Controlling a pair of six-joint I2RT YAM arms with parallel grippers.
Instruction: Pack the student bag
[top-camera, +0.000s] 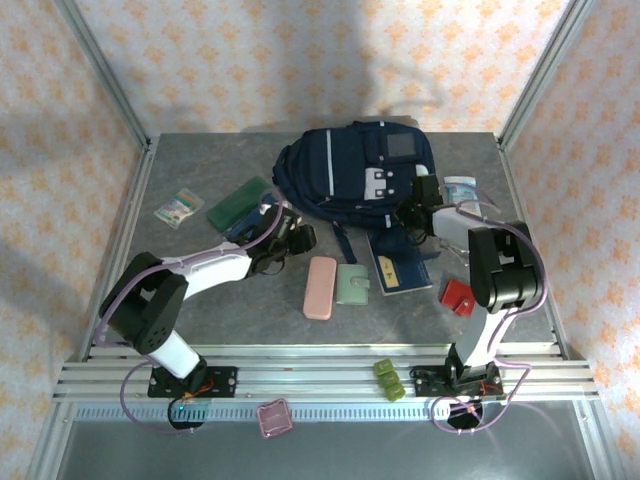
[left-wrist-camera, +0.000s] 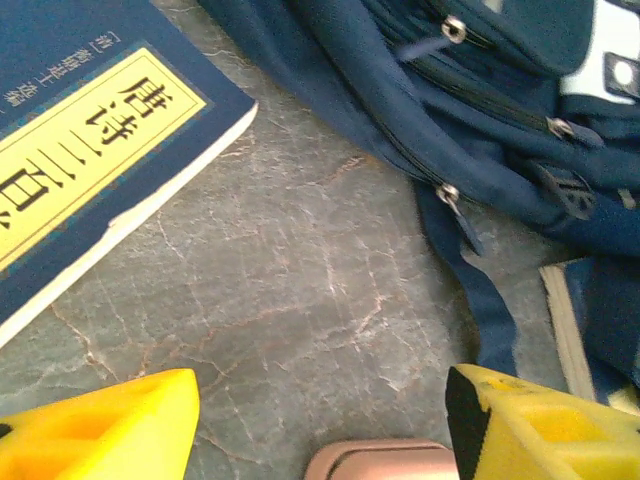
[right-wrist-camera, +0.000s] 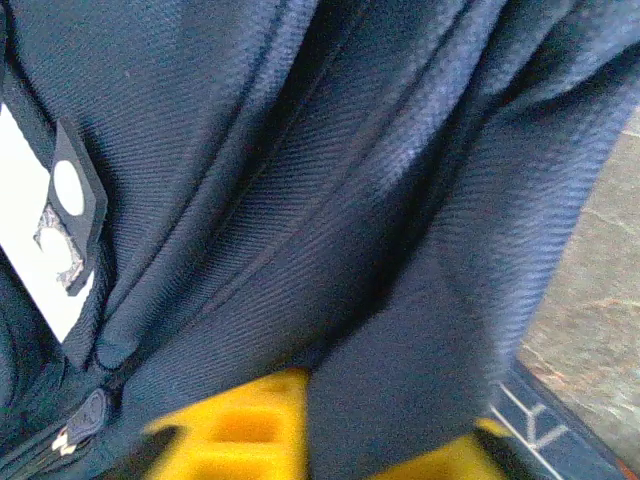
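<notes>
Rail items first: a pink square box (top-camera: 273, 417) and a green ribbed block (top-camera: 388, 380) are sitting at the near edge. Farther in, a rounded pink case (top-camera: 320, 287), a green wallet (top-camera: 353, 284) and a red object (top-camera: 458, 296) are lying on the grey marbled table (top-camera: 250, 320). The left gripper (left-wrist-camera: 320, 390) is hovering with its yellow fingers spread wide, gripping nothing, near a navy book (left-wrist-camera: 90, 150) whose yellow label is showing the characters 唐诗三百. The right gripper (right-wrist-camera: 350, 445) is pinching a fold of woven navy fabric on the backpack (top-camera: 350, 170), which is lying at the table's far centre, white stripe and metal zipper pulls showing.
</notes>
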